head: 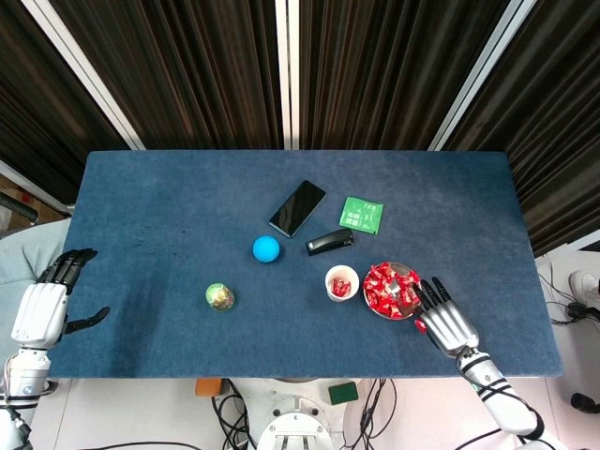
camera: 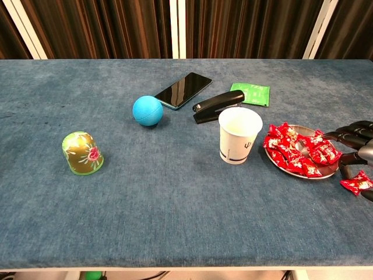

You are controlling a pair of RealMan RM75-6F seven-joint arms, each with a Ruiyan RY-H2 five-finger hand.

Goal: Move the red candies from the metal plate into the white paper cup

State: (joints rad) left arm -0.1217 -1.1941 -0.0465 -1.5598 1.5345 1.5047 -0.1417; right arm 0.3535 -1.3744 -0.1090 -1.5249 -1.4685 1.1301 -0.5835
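A metal plate [head: 395, 265] [camera: 319, 175] heaped with red candies [head: 382, 290] [camera: 296, 153] sits near the table's front right. The white paper cup [head: 341, 282] [camera: 239, 135] stands just left of it, with a red candy visible inside in the head view. One stray red candy [camera: 356, 183] [head: 422, 325] lies on the cloth right of the plate. My right hand [head: 445, 323] [camera: 356, 147] is low at the cloth there, fingers spread toward the plate's right edge, thumb close above the stray candy, holding nothing. My left hand [head: 42, 309] hangs open off the table's left edge.
On the blue cloth lie a blue ball [head: 266, 248] [camera: 147, 110], a black stapler [head: 329, 242] [camera: 218, 105], a phone [head: 297, 207] [camera: 183, 90], a green packet [head: 361, 215] [camera: 250, 93] and a green-gold dome cup [head: 219, 296] [camera: 82, 153].
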